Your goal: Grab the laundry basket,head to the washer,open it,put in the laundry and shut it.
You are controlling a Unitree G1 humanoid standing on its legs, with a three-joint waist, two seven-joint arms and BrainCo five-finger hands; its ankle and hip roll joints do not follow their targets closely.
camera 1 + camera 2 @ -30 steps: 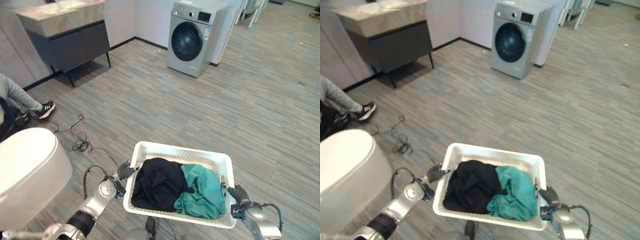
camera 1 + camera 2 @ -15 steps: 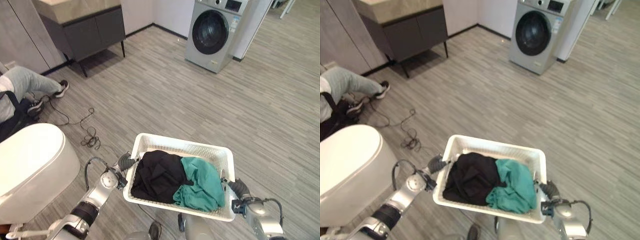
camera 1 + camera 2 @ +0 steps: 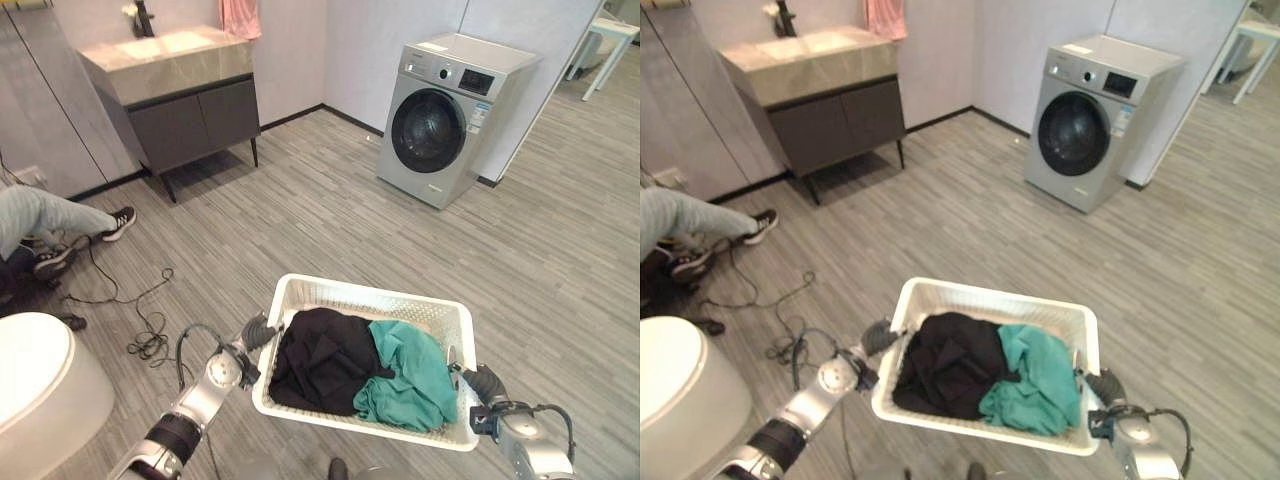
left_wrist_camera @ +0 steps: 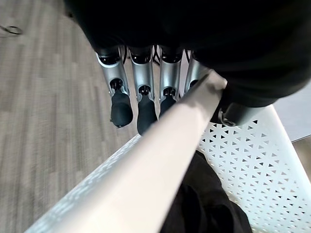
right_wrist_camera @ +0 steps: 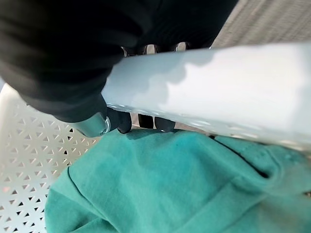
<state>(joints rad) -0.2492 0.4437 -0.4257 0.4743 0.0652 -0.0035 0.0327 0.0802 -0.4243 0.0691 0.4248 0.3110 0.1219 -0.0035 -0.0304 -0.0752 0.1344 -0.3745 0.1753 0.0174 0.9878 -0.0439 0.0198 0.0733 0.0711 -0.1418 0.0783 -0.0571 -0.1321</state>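
Laundry basket [image 3: 300,292] long axis runs left-right.

Can't make out any actual text anywhere. The washer [image 3: 445,120] has a dark display panel on its front, above the door, and a small sticker just right of the door, but nothing on either is legible.

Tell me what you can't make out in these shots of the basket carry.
- Underside of the laundry basket: hidden by its own walls in the eye views.
- What lies under the black garment and teal garment: covered by them.
- Left hand and right hand: the basket rim hides parts of their fingers.
- Washer panel: too small to read.
- Seated person: cut off by the picture's edge.
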